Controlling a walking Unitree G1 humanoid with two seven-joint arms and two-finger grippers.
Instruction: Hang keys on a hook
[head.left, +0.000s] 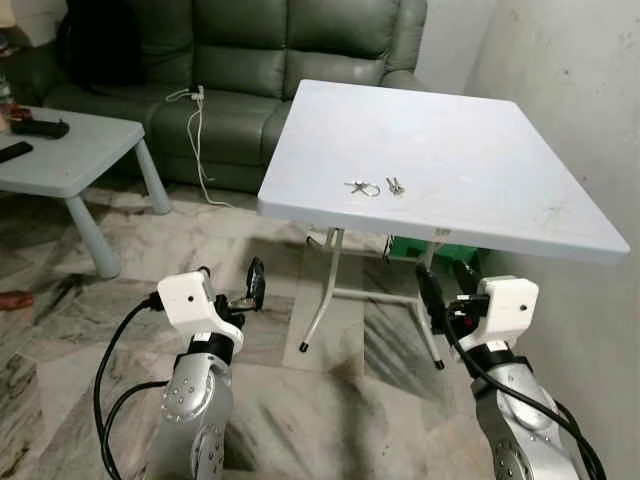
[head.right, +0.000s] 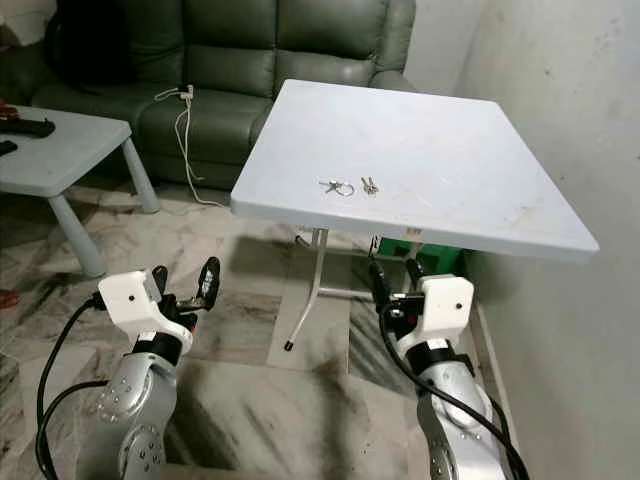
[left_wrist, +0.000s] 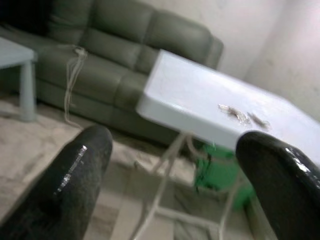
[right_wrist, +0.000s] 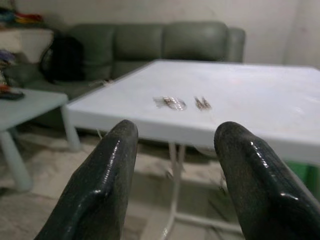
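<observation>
A small bunch of keys on a ring (head.left: 364, 187) lies near the front edge of the white square table (head.left: 470, 150), with a second small key piece (head.left: 396, 185) just to its right. The same keys (right_wrist: 170, 102) lie ahead of the right wrist camera, and the keys (left_wrist: 235, 113) appear blurred from the left wrist. My left gripper (head.left: 248, 290) hangs below and left of the table edge, open and holding nothing. Below the table's front edge my right gripper (head.left: 445, 290) is open too, holding nothing. I cannot make out any hook.
A green sofa (head.left: 250, 70) with a white cable (head.left: 198, 130) stands behind the table. A low light-blue side table (head.left: 70, 150) with a black remote (head.left: 40, 128) is at the left. A white wall (head.left: 580, 100) runs close on the right. A green box (head.left: 420, 250) sits under the table.
</observation>
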